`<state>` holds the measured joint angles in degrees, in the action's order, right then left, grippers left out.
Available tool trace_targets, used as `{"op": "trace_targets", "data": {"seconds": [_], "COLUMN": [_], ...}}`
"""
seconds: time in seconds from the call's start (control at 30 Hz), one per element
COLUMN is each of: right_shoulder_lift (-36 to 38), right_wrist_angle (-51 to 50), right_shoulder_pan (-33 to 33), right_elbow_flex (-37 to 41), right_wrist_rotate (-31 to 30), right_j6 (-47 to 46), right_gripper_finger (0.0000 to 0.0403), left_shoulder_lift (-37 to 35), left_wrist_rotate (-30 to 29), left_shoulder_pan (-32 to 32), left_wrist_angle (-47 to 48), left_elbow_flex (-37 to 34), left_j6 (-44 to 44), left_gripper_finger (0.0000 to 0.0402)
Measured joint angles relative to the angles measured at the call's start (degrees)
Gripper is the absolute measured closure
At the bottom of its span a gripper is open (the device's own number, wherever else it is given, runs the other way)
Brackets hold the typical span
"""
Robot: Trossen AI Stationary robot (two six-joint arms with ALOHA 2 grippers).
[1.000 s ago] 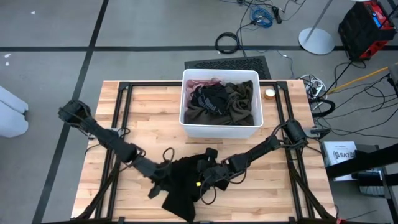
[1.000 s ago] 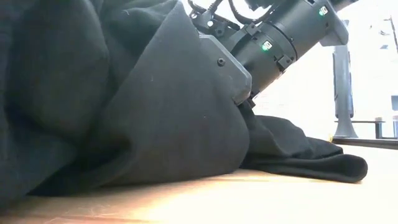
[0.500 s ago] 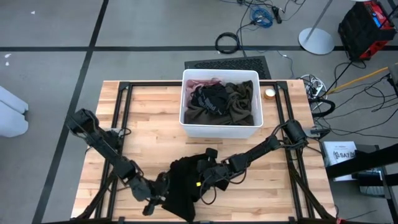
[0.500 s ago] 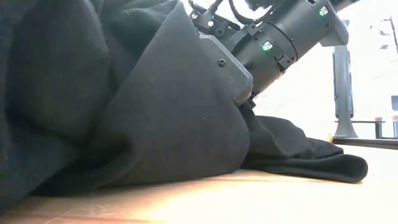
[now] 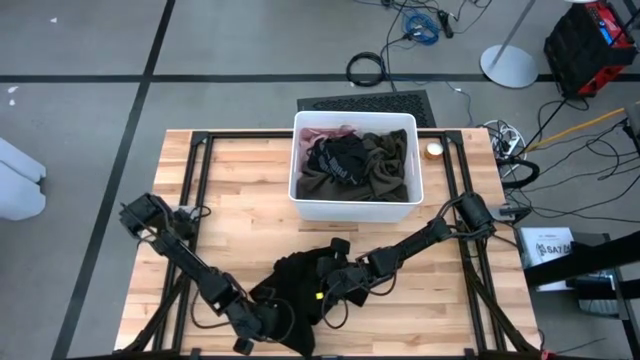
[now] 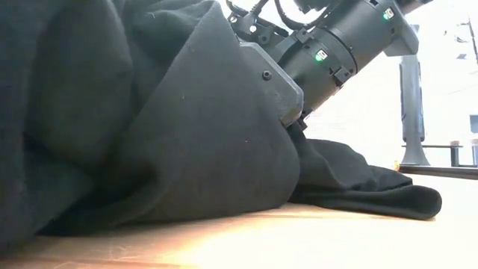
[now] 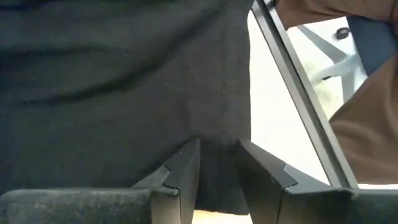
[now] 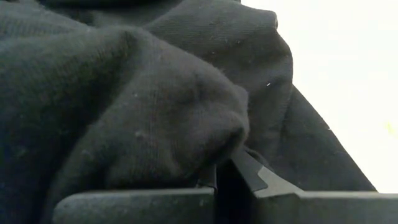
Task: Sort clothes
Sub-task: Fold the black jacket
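A black garment (image 5: pixel 297 300) lies heaped on the wooden table near its front edge; it fills the low view (image 6: pixel 149 127) and rests on the tabletop by its lower folds. My left gripper (image 5: pixel 262 318) is at its left side, part open over black cloth (image 7: pixel 217 155). My right gripper (image 5: pixel 322 290) is at the heap's right side, shut on a bunch of the same cloth (image 8: pixel 225 168). More clothes, pink, black and olive-green, lie in the white bin (image 5: pixel 297 190) at the table's far side. My left gripper has a strip of the black garment, beside a seam (image 7: pixel 222 134), between its two parted fingers (image 7: pixel 186 168), not yet pinched. It comes slanting down from the table's left. How many layers, I cannot tell. The cloth spreads away beyond the fingers. My right gripper pinches a bunched fold of the black garment (image 8: pixel 211 146) between its shut fingers (image 8: pixel 249 171), slanting down from the table's right. The bulge of cloth hides the fingertips. The garment's lower folds rest on the table (image 6: pixel 358 190).
The white bin (image 5: pixel 410 125) stands at the far middle of the table, with a small round thing (image 5: pixel 433 151) at its right. Bare wood lies at the left (image 5: pixel 230 200) and right (image 5: pixel 440 300). Cables and stands are on the floor beyond.
My left gripper has gone down and toward the table's near edge along the black garment's left side, rolling as it went. The cloth's left folds have shifted slightly with it. My right gripper and the garment's right part have kept still.
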<state>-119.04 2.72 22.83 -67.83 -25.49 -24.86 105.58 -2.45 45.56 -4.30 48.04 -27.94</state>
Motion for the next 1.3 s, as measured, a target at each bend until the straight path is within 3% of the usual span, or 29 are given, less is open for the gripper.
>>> {"op": "trace_targets", "data": {"seconds": [0.1,0.2,0.43,0.6,0.83,1.03,1.2,1.3], "right_shoulder_lift": [0.0,0.0,0.0,0.0,0.0,0.0,-0.1,0.0], "right_wrist_angle": [0.0,0.0,0.0,0.0,0.0,0.0,1.5,2.3], "right_shoulder_pan": [0.0,0.0,0.0,0.0,0.1,0.1,0.1,0.1], "right_elbow_flex": [0.0,0.0,0.0,0.0,0.0,0.0,0.1,0.1], "right_wrist_rotate": [0.1,0.0,0.1,0.1,0.0,0.1,0.0,1.3], "right_j6": [0.0,-0.5,-0.6,-0.6,-0.6,-0.6,0.5,1.1], "right_gripper_finger": [0.0400,0.0399,0.0399,0.0399,0.0399,0.0399,0.0399,0.0397], "left_shoulder_lift": [1.6,1.9,2.0,0.6,-8.4,-15.1,-14.8,-13.1], "left_wrist_rotate": [2.0,0.4,-4.6,-6.7,-21.1,-32.7,-34.3,-30.7], "left_shoulder_pan": [-0.5,-0.5,-0.4,-0.6,-0.6,-2.0,-7.3,-10.6], "left_wrist_angle": [0.0,2.2,7.0,9.2,21.4,21.9,21.6,21.1], "left_elbow_flex": [1.2,2.4,4.9,7.9,12.6,13.1,13.0,13.0], "left_j6": [1.7,3.3,3.2,7.0,12.0,18.4,21.2,21.0], "left_gripper_finger": [0.0286,0.0300,0.0392,0.0396,0.0399,0.0400,0.0401,0.0401]}}
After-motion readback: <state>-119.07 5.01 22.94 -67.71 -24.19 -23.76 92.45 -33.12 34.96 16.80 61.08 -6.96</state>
